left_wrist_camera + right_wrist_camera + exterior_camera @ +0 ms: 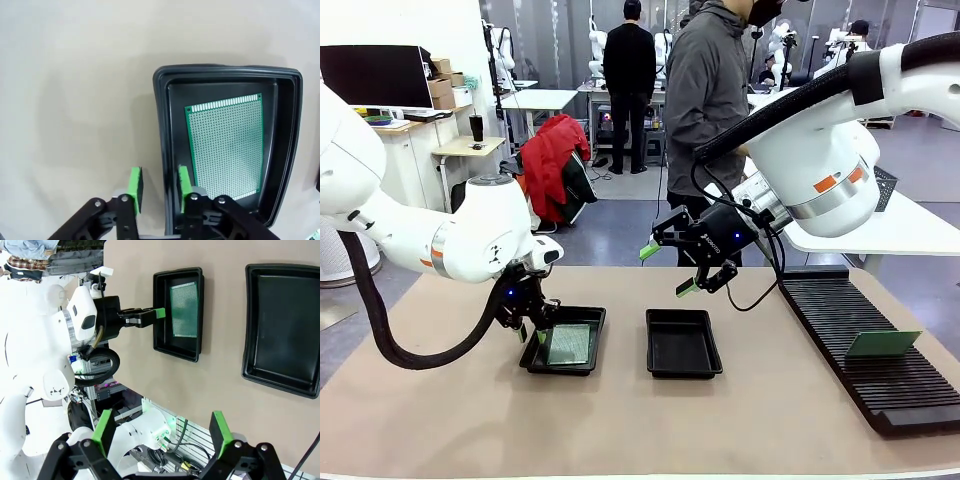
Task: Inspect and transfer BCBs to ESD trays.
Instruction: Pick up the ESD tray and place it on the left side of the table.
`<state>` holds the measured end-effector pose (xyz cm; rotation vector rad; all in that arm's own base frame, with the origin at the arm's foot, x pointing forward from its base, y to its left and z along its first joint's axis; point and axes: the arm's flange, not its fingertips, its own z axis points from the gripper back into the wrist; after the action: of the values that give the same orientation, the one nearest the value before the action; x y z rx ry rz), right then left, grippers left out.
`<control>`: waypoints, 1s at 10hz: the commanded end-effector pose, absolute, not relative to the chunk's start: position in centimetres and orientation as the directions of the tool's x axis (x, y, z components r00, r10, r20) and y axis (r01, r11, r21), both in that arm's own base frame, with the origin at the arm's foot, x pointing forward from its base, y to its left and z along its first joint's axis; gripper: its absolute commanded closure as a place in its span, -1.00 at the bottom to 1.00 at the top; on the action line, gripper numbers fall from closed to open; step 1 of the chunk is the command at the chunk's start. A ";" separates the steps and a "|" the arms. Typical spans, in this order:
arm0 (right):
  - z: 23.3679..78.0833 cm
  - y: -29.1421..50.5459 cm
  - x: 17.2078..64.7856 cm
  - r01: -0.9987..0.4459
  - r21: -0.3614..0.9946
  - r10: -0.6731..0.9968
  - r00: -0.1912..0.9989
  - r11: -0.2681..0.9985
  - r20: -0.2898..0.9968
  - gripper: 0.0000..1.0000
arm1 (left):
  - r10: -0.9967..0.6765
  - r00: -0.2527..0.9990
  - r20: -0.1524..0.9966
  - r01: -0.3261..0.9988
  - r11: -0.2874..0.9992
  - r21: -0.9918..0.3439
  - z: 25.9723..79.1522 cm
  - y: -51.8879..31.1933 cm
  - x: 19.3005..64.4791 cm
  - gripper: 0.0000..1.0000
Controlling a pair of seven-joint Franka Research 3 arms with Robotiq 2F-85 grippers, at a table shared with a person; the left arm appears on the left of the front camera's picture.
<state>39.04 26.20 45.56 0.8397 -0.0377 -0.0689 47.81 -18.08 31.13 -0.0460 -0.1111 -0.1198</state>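
**A:** Start at the left. What is the left claw [157,187] doing?

**B:** It sits low over the worktop [75,125], astride one wall of the left tray [230,69], with one pad [135,185] outside the rim and the other inside. The jaws stand apart with only a narrow gap. A strip of worktop shows between the outer pad and the rim, so I'd say nothing is pinched yet. The wrist view is steep, though, so contact on the inner side is hard to rule out.

**A:** Why there?

**B:** My guess is that it means to take the tray by its wall. The green board [227,145] lies flat on the tray floor just beyond the inner pad, and looks already delivered.

**A:** Anything in the way?

**B:** The board's long edge runs close to that inner pad, so a deep bite could nudge it. The flared rim also leaves little to hold.

**A:** And further right?

**B:** The right tray [682,345] lies empty, below the right claw [669,270] and nearer the robot. That claw hangs in the air with its fingers spread wide, holding nothing, probably kept high to stay clear of both trays.

**A:** Beyond it?

**B:** To that claw's right, a long slotted rack [860,340] carries a second board [883,343] leaning in its slots, likely the next to go. A person [705,90] stands behind the claw at the far side.
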 end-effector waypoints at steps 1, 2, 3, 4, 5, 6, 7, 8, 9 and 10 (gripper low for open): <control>45.6 26.2 39.1 0.050 0.742 -0.079 0.997 0.669 0.003 -1.00 | -0.091 0.986 0.138 0.094 0.995 -0.017 31.2 -18.5 47.8 0.54; 45.6 26.2 39.1 0.050 0.742 -0.079 0.997 0.669 0.003 -1.00 | -0.090 0.986 0.139 0.093 0.996 -0.018 31.2 -18.5 47.8 0.68; 45.6 26.2 39.1 0.050 0.742 -0.079 0.997 0.669 0.003 -1.00 | -0.088 0.987 0.137 0.091 0.996 -0.019 31.2 -18.5 47.8 0.86; 45.6 26.2 39.1 0.050 0.742 -0.079 0.997 0.669 0.003 -1.00 | -0.080 0.988 0.131 0.086 0.996 -0.035 31.3 -18.5 47.7 1.00; 45.6 26.2 39.1 0.050 0.742 -0.079 0.997 0.669 0.003 -1.00 | -0.073 0.989 0.130 0.079 0.996 -0.041 31.4 -18.3 47.7 1.00; 45.6 26.2 39.1 0.050 0.742 -0.079 0.997 0.669 0.003 -1.00 | -0.068 0.989 0.130 0.074 0.997 -0.039 31.5 -18.2 47.7 1.00; 45.6 26.2 39.1 0.050 0.742 -0.079 0.997 0.669 0.003 -1.00 | -0.058 0.990 0.127 0.065 0.997 -0.052 31.7 -17.8 47.7 1.00; 45.6 26.2 39.1 0.050 0.742 -0.079 0.997 0.669 0.003 -1.00 | -0.043 0.992 0.120 0.054 0.995 -0.088 32.1 -17.4 47.7 1.00; 45.6 26.2 39.1 0.050 0.742 -0.079 0.997 0.669 0.003 -1.00 | -0.020 0.993 0.120 0.034 0.992 -0.120 32.6 -16.7 47.8 1.00; 45.6 26.2 39.1 0.050 0.742 -0.079 0.997 0.669 0.003 -1.00 | -0.007 0.994 0.114 0.025 0.988 -0.156 33.1 -16.1 47.8 1.00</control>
<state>39.05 26.20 45.56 0.8397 -0.0378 -0.0691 48.14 -17.18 32.39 -0.1114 -0.1162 -0.0254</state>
